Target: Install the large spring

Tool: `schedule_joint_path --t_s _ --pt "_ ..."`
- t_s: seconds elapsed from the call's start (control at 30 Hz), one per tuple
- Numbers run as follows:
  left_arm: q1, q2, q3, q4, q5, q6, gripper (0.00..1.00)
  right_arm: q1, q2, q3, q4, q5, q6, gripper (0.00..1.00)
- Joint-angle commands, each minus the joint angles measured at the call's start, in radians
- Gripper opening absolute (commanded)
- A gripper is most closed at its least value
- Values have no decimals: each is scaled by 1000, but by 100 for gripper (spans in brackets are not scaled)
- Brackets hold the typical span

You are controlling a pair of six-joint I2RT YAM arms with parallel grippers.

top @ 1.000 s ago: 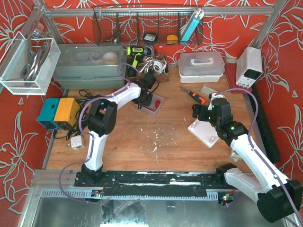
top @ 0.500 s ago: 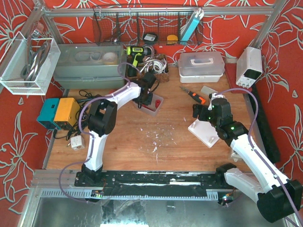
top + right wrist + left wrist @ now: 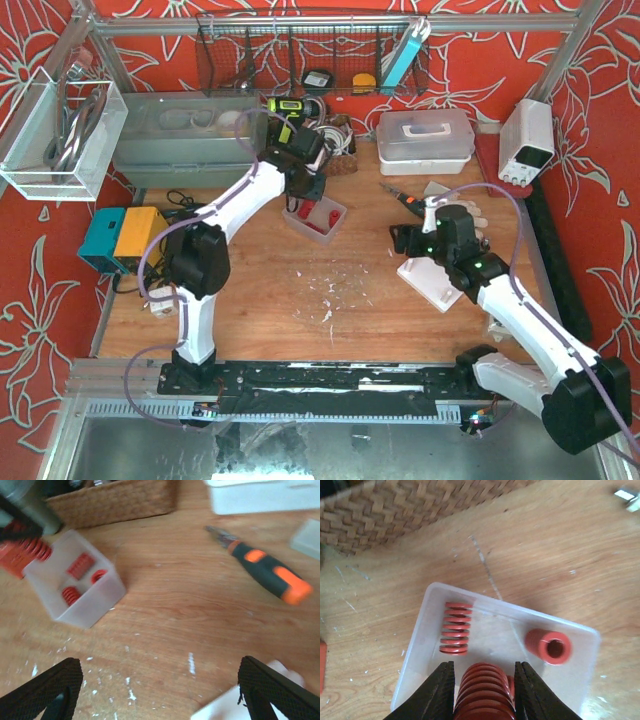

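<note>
My left gripper (image 3: 484, 680) is shut on the large red spring (image 3: 482, 692) and holds it above the clear plastic tray (image 3: 427, 625). A smaller red spring (image 3: 456, 628) and another red spring (image 3: 548, 646) lie in that tray. In the top view the left gripper (image 3: 305, 187) hangs just behind the tray (image 3: 330, 228). My right gripper (image 3: 400, 240) is open and empty, high over the wood just left of the white base plate (image 3: 440, 285). The right wrist view shows the tray (image 3: 95, 600), the held spring (image 3: 22, 550) and a corner of the plate (image 3: 235, 707).
An orange and black screwdriver (image 3: 408, 200) lies behind the right gripper; it also shows in the right wrist view (image 3: 265, 570). A wicker basket (image 3: 115, 500) stands behind the tray. A white lidded box (image 3: 425, 135) and a grey bin (image 3: 185, 135) stand at the back.
My left arm has risen and drawn back from the tray with the large spring in its jaws. My right gripper has shifted a little to the left.
</note>
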Motion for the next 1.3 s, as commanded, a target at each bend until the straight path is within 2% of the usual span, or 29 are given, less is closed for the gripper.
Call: schedule_joint_path --t_s 0.0,0.1,0.17,0.3,0.4,0.47,0.53,0.67,0.73,0.83,0.93,1.1,1.27 --pt "0 -104 18 -11 102 -14 9 95 37 23 137 -69 -156 86" --pt "-7 -134 25 -40 135 -29 9 159 95 10 266 -16 -244 85" --pt "-17 -162 1 -30 187 -4 9 188 144 -5 385 -34 -296 85" --pt "-35 -211 -46 -12 246 2 7 214 219 12 486 -130 -398 79" --pt "-37 -276 -123 70 385 -25 5 230 254 -63 678 -171 -485 72" --pt "-39 -330 -198 153 438 -68 3 230 250 -106 773 -185 -471 69" --pt "-41 -391 -275 242 440 -120 1 218 240 -86 774 -183 -349 70" --pt "-41 -539 -487 531 453 -229 0 155 273 125 459 -269 92 75" --pt "-41 -599 -589 722 471 -275 0 150 270 140 500 -327 324 79" --pt "-50 -655 -703 910 467 -297 0 153 226 115 531 -254 603 83" --pt "-56 -688 -779 1059 486 -282 0 153 216 126 509 -230 751 83" --pt "-63 -742 -881 1238 507 -211 0 149 259 127 676 -392 902 77" --pt "-67 -799 -986 1411 503 -200 0 152 260 52 824 -345 1072 71"
